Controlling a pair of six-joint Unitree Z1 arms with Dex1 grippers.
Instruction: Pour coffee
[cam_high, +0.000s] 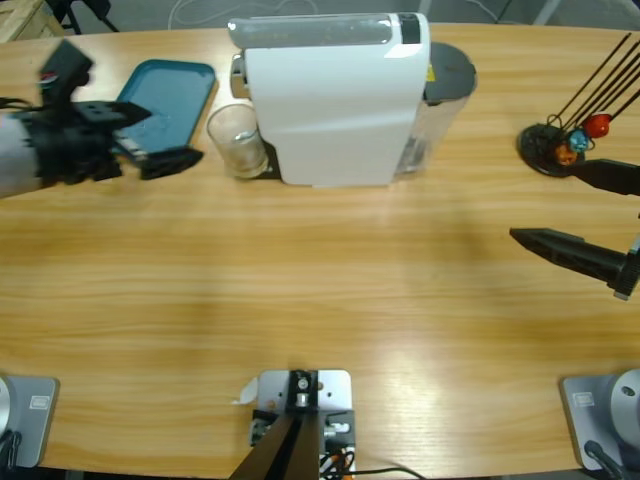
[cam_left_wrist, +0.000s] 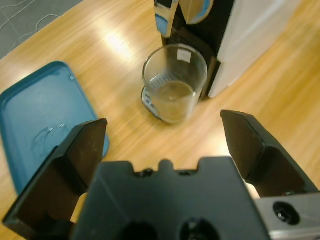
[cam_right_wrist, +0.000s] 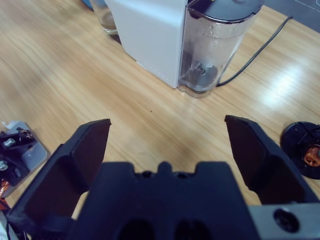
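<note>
Glass (cam_high: 237, 139) standing at the coffee machine (cam_high: 335, 95) outlet on the table (cam_high: 320, 300), holding a little liquid. Left tool (cam_high: 168, 150), jaws spread and empty, near the glass beside a blue tray (cam_high: 170, 98). Right tool (cam_high: 585, 215) open, empty, well apart.

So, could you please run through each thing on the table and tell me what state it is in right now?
Glass: upright under the coffee machine's spout, a little brownish liquid at the bottom.
Coffee machine: standing on the table, its water tank looks nearly empty.
Blue tray: flat, nothing on it.
Left gripper: open, just short of the glass.
Right gripper: open, holding nothing.
</note>
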